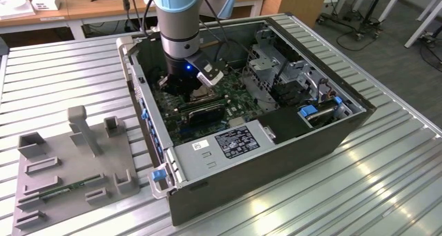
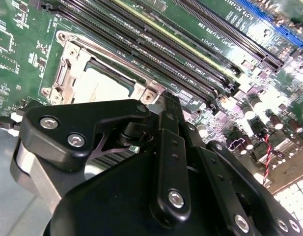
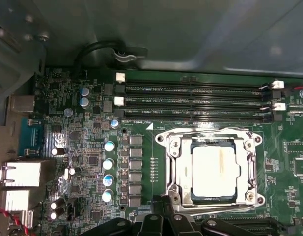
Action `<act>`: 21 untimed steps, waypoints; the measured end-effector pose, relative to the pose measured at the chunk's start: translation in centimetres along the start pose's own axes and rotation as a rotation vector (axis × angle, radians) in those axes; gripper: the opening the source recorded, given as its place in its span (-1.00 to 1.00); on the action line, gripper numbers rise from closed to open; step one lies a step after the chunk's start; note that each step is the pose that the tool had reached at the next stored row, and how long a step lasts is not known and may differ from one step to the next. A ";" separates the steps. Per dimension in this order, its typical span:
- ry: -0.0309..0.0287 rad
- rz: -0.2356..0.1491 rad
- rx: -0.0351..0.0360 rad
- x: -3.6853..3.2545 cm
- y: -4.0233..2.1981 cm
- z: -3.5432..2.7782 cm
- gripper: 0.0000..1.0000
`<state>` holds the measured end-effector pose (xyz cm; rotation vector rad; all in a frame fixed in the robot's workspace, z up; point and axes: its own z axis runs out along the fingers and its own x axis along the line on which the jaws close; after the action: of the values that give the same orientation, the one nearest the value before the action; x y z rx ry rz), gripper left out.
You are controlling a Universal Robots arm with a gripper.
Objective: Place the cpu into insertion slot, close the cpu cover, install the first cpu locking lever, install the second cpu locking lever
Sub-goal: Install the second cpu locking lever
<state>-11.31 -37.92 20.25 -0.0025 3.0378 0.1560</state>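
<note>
The gripper [image 2: 166, 105] is lowered inside the open computer case [image 1: 332, 137], its black fingers [image 2: 170, 147] pressed together with nothing pinched between them, the tips just beside the near edge of the insertion slot [image 3: 212, 169]. The cpu [image 3: 214, 167] is seated in that slot (silvery top facing up), framed by the cpu cover [image 3: 177, 162], which is laid flat around it. 4 long memory slots [image 3: 190, 102] are seen just beyond the socket on the green circuit board [image 3: 92, 147]. A grey fixture tray [image 1: 69, 163] is set on the slatted table [image 1: 62, 75], at the exterior view's left.
</note>
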 end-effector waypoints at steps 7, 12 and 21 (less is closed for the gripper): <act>-0.0089 -0.001 0.0001 0.15 0.22 0.28 -0.79; -0.0152 -0.002 0.0000 0.32 0.22 0.59 -0.79; -0.0175 -0.004 0.0223 0.52 0.22 0.86 -0.79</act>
<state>-11.74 -37.61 19.38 -0.0058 3.0217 0.1211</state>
